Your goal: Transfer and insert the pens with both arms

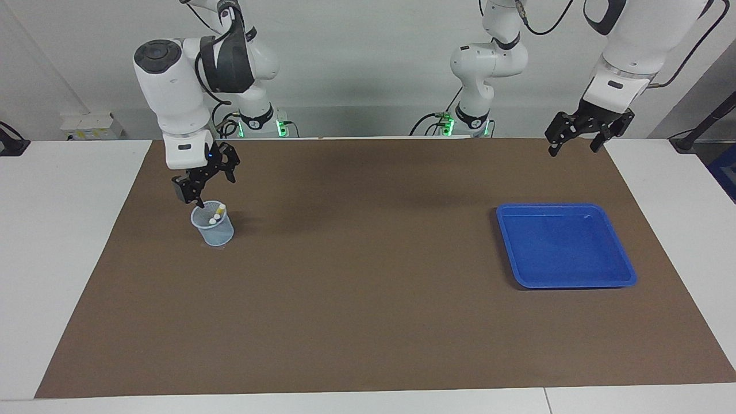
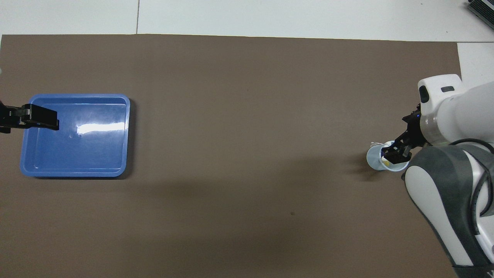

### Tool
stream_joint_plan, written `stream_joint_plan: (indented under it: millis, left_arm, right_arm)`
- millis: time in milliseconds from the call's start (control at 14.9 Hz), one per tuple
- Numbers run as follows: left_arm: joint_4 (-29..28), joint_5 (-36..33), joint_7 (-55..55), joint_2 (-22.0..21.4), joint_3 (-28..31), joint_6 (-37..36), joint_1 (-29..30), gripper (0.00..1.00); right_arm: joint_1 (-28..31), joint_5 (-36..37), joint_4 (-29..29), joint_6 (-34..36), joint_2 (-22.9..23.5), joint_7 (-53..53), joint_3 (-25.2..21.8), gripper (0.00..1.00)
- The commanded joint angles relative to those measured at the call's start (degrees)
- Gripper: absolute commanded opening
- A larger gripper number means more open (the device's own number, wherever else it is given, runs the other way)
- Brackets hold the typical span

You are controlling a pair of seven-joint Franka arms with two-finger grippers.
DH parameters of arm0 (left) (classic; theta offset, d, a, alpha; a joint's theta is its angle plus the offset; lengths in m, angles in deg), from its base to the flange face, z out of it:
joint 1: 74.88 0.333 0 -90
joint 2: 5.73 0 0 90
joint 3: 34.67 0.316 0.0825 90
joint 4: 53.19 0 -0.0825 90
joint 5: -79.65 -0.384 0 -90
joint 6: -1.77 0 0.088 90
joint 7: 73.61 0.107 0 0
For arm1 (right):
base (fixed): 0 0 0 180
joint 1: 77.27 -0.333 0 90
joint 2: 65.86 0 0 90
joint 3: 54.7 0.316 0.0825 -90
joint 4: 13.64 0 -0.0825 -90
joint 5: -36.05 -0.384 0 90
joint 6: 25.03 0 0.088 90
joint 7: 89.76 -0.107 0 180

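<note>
A light blue plastic cup (image 1: 214, 231) stands on the brown mat toward the right arm's end of the table. The pens (image 1: 215, 218) stand inside it, whitish caps up; one yellow body (image 1: 221, 209) shows. My right gripper (image 1: 208, 185) hangs open just above the cup's rim, holding nothing. In the overhead view the right gripper (image 2: 397, 151) covers part of the cup (image 2: 373, 158) and most of the pens. My left gripper (image 1: 574, 146) waits open and high in the air over the mat's edge by the left arm's base; in the overhead view one of its fingers (image 2: 40, 117) overlaps the tray.
A blue tray (image 1: 566, 206) lies on the mat toward the left arm's end, its rim (image 2: 77, 96) plain in the overhead view. The brown mat (image 1: 368, 299) covers most of the white table.
</note>
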Motion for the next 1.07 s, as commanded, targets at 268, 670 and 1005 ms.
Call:
stream_joint_plan:
  millis: [268, 670, 1005]
  left_arm:
    - [-1.67, 0.29, 0.70, -0.21, 0.64, 2.16, -0.43, 1.00]
    - [-1.49, 0.38, 0.70, 0.23, 0.99, 1.73, 0.09, 1.00]
    - [-0.09, 0.29, 0.70, 0.41, 0.90, -1.88, 0.88, 1.00]
  right_arm:
    - [-1.76, -1.58, -10.68, 12.60, 2.19, -18.15, -0.26, 1.00]
    - [-14.87, -6.76, -11.38, 13.05, 3.24, -29.86, -15.29, 1.00]
    - [-15.05, -5.71, -14.55, 16.20, 5.44, -29.96, -15.38, 1.00]
